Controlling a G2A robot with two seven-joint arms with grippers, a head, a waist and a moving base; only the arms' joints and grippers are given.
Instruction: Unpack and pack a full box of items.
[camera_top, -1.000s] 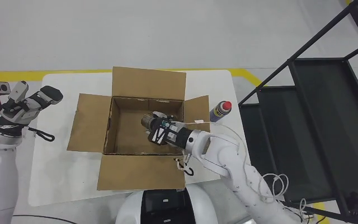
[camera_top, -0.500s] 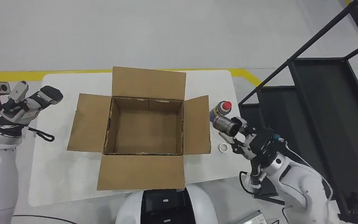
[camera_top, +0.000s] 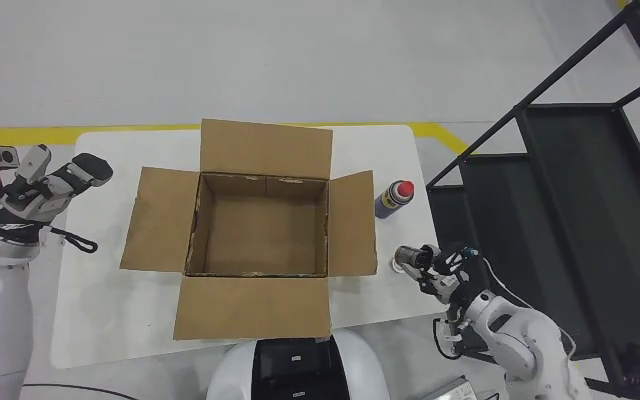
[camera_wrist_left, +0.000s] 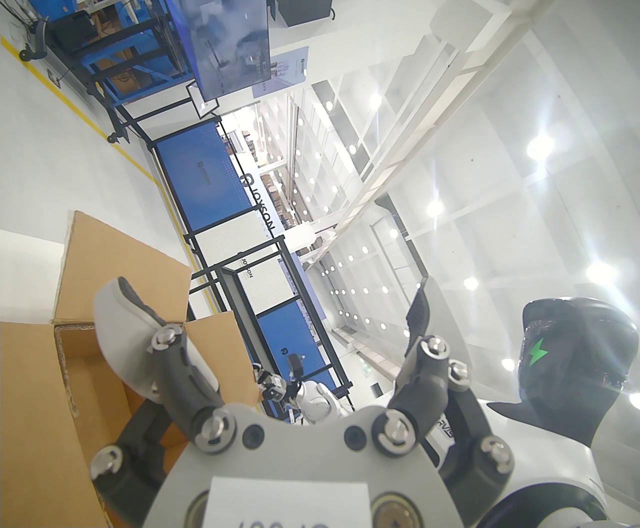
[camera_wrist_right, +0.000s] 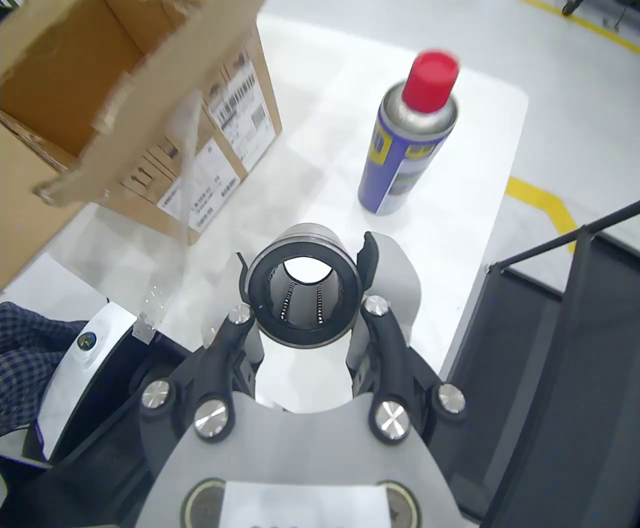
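Right gripper (camera_wrist_right: 307, 261) withdrawn from box (camera_top: 266, 150) — bearing (camera_wrist_right: 304, 334) clamped, arm (camera_top: 512, 340) cut off

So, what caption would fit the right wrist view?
Right pincer holding a metal cylinder, with a red-capped spray can and the open cardboard box on the white table.

Top camera looks down on the box (camera_top: 265, 150); both wrist cameras share it, left aimed upward

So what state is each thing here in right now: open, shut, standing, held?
cardboard box: open, flaps spread, inside looks empty
spray can: upright on the table, red cap on
metal cylinder: hollow, held in the right gripper
right gripper: shut on the metal cylinder
left gripper: open, empty
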